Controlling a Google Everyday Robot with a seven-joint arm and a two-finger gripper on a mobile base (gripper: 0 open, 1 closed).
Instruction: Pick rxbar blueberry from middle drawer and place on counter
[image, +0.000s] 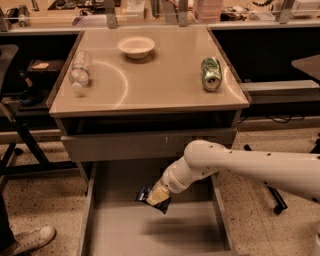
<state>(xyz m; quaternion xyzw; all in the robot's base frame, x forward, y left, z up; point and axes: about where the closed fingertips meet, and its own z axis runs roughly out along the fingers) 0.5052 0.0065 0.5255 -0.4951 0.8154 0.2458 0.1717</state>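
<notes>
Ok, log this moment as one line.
stage: bar in grasp | gripper: shut on rxbar blueberry, above floor of open middle drawer | counter: bar not yet placed

On the tabletop (160, 85), the bowl (136, 47) sits far and centre, the bottle (80, 70) at the left edge, the can (211, 73) to the right. Below and nearer, the drawer (150, 232) is open; the end effector (159, 196) hangs over its middle, gripping the bar (143, 193) above the floor.

Held aloft: rxbar blueberry (144, 193) over middle drawer (150, 235) floor.
Dark navy packet, tilted, pinched in end effector (156, 198); grey drawer pulled open below glossy tan bench (165, 82).
</notes>
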